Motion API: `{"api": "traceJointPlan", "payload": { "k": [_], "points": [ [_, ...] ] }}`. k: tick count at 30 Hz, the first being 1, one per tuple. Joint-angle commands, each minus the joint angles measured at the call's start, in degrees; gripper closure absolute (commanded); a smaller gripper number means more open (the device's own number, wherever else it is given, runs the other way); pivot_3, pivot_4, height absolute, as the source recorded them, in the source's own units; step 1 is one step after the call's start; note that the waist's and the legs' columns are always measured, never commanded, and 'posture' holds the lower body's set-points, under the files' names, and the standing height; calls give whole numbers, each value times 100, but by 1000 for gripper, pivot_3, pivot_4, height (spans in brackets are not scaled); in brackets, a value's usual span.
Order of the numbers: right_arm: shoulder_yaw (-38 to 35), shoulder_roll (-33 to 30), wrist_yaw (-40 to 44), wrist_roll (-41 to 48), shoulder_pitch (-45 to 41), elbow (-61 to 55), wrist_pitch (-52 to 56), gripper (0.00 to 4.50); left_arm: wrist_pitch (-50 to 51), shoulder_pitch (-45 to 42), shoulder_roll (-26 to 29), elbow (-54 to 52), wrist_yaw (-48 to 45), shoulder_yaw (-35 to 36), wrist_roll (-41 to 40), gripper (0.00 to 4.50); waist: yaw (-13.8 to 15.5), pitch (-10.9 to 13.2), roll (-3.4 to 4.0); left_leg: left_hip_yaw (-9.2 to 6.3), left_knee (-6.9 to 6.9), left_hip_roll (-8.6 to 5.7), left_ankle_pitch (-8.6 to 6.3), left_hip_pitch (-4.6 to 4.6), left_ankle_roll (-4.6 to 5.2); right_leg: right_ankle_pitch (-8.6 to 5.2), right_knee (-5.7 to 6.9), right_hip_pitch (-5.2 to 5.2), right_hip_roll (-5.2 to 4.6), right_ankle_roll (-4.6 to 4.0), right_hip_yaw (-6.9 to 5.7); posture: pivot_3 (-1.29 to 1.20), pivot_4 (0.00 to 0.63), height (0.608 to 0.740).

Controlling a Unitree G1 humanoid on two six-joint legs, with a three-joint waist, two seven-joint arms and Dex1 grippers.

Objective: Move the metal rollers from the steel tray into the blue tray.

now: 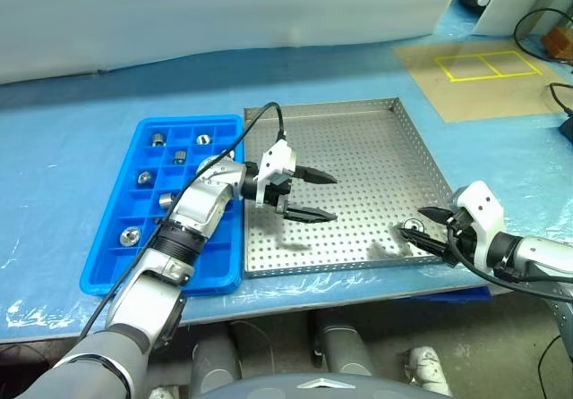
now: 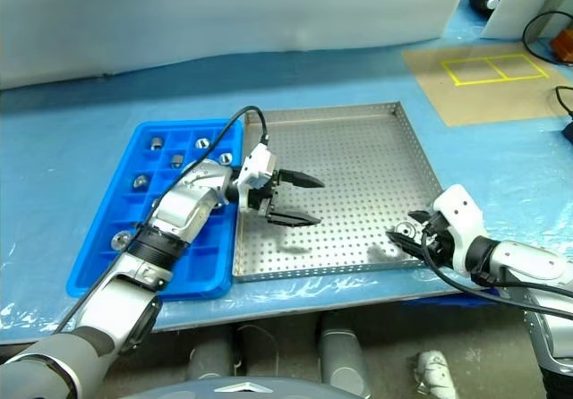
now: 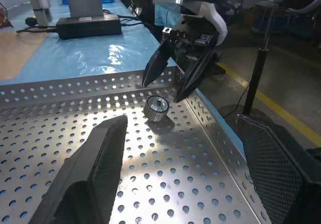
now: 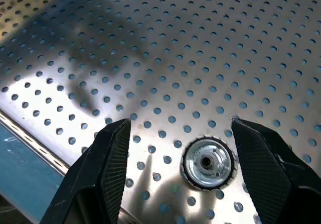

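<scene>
One metal roller (image 1: 414, 227) is left in the steel tray (image 1: 358, 140), standing on end on the perforated floor in the tray's near right corner, close to both the front rim and the right rim. Its hollow centre faces upward.

Beside the steel tray, touching its left rim, lies the blue tray (image 1: 107, 247), a plastic grid of small square compartments. Seven rollers (image 1: 144, 178) already sit in it, each in its own compartment, most of them in the half farther from the robot and one near the front left.

Both trays rest on a table covered in blue sheeting (image 1: 72, 140).

From the side of the blue tray, the left gripper (image 1: 313, 196) reaches out over the middle of the steel tray, pointing across it toward the right rim. Its two black fingers are spread apart and grasp nothing; it is well clear of the lone roller.

At the steel tray's near right corner, the right gripper (image 1: 430, 229) comes in over the rim and points down at the floor. Its fingers are released and parted, one on each side of the roller, without closing on it. In the right wrist view the roller (image 4: 207, 163) sits between the two fingertips, nearer the right-hand one.
</scene>
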Motion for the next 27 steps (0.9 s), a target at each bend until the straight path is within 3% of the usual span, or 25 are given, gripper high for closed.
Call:
{"api": "traceJointPlan", "payload": {
  "k": [1,14,21,24,27],
  "points": [
    [-167,-72,-55,-8,-60,191,-236,1189,12,78,51,-296,17,30,-13,836,-1,0,0,0,-1,0,0,-1,1,0,0,-1,0,0,0,-493,150,740],
    [797,-92,-44,-482,-540,1268,-940,1189,241,442,187,-799,231,29,-37,836,3,-1,1,0,1,1,-1,4,1,-1,4,5,-2,2,-1,-445,150,740],
    [920,-142,16,-568,-737,1501,-1084,1189,309,534,239,-945,300,37,-42,836,8,-1,2,0,-3,2,-1,5,1,-1,4,6,-2,1,-3,-433,150,740],
    [913,-132,17,-587,-729,1549,-1134,1814,318,546,257,-968,313,41,-37,836,8,-1,2,0,-3,1,-2,4,2,0,3,6,-2,0,-2,-431,150,740],
    [920,-106,9,-599,-741,1591,-1167,2782,336,514,279,-973,300,54,-53,836,7,-1,2,0,-3,2,-2,5,2,0,4,6,-2,0,-2,-433,150,740]
  ]
}}
